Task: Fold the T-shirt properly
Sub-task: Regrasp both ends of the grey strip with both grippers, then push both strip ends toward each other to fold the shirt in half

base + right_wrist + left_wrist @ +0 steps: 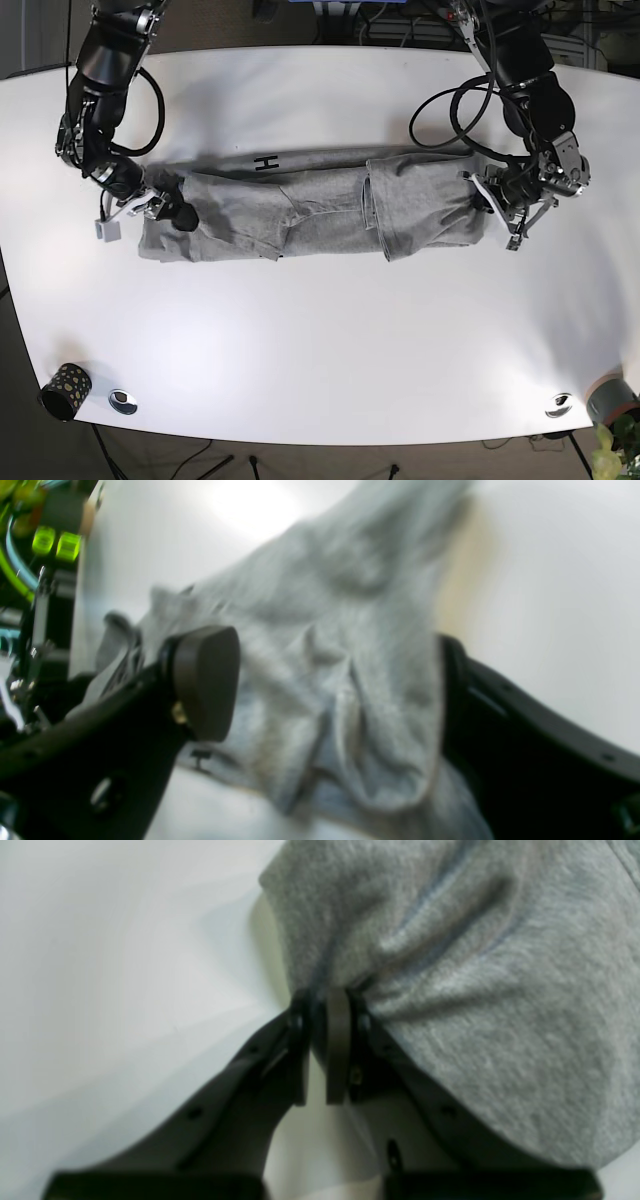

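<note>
The grey T-shirt (320,205) lies across the white table (320,340) as a long folded strip with a black "H" mark on its far edge. At the strip's right end in the base view, my left gripper (487,197) pinches the cloth. The left wrist view shows that gripper (325,1007) shut on a bunched fold of the T-shirt (475,965). At the strip's left end is my right gripper (172,211). In the blurred right wrist view, the right gripper (330,645) stands open with the T-shirt (340,680) bunched between its wide-apart fingers.
A dark dotted cup (65,390) stands at the front left corner, with a metal disc (123,401) beside it. Another disc (558,404) and a plant pot (612,403) sit at the front right. Cables hang behind the table's far edge.
</note>
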